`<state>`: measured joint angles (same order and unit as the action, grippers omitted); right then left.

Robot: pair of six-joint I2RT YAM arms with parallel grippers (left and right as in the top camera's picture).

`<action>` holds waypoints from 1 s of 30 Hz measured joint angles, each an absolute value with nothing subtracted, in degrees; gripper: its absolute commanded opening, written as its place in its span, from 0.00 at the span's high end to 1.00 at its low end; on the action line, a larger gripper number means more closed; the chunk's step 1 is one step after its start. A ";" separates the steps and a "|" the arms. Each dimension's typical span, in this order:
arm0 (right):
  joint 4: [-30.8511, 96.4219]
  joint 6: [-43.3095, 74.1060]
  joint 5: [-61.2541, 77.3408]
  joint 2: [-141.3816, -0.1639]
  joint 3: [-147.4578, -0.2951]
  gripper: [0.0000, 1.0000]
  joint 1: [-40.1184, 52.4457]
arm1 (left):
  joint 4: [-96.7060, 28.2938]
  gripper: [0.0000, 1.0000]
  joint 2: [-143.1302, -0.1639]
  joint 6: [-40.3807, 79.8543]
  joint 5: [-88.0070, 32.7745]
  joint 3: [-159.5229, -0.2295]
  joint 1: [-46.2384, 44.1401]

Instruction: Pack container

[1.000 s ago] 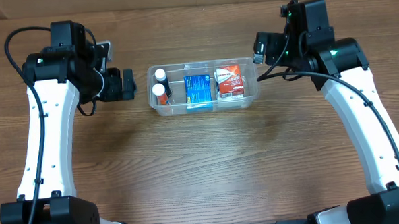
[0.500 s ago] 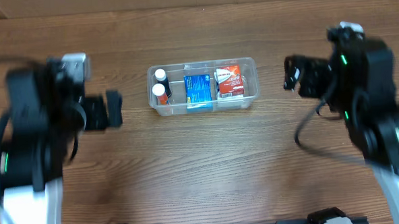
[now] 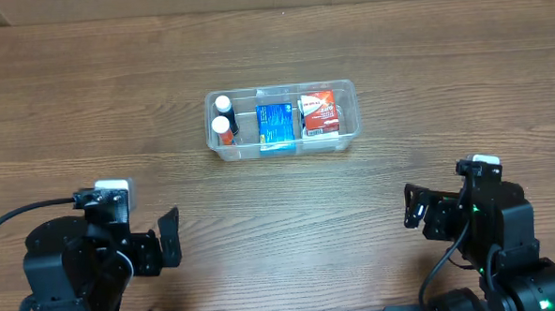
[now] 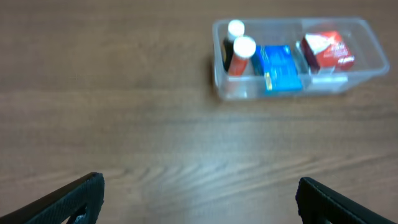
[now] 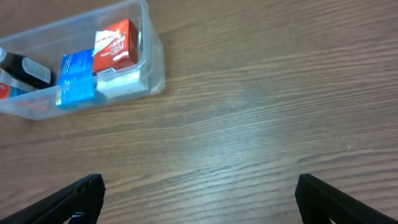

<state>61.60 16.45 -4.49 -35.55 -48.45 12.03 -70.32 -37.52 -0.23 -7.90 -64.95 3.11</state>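
Observation:
The clear plastic container (image 3: 348, 126) sits at the table's far middle. It holds two white-capped bottles (image 3: 222, 116), a blue box (image 3: 274, 124) and a red-and-white box (image 3: 318, 113). It also shows in the left wrist view (image 4: 373, 50) and the right wrist view (image 5: 154, 59). My left gripper (image 3: 171, 238) is open and empty near the front left edge, far from the container. My right gripper (image 3: 411, 206) is open and empty near the front right. Fingertips show wide apart in the left wrist view (image 4: 199, 202) and the right wrist view (image 5: 199, 199).
Bare wooden table lies between the grippers and the container. Both arms are folded back at the front edge.
Both arms have pulled back from beside the container to the table's front edge. The container and its contents have not moved.

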 measured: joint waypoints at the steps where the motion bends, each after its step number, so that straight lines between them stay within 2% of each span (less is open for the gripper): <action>1: 61.60 16.47 -4.47 -35.57 -48.40 0.00 12.03 | -71.05 0.00 -37.52 -0.21 -7.90 -64.95 3.11; 15: 60.07 15.31 -4.99 -35.57 -48.25 0.00 12.03 | -72.86 0.00 -37.52 -0.23 -7.90 -64.95 3.11; 21: 43.97 5.80 -4.34 -28.88 -41.23 0.00 9.89 | -72.90 0.00 -37.52 -0.21 -7.90 -64.95 3.11; 25: 31.42 1.69 -2.24 -18.06 -30.65 0.00 6.00 | -72.88 0.00 -37.52 -0.23 -7.90 -64.90 3.11; 30: 17.89 -0.73 -0.80 -7.20 -17.47 0.00 5.69 | -72.90 0.00 -37.52 -0.23 -7.90 -64.86 3.11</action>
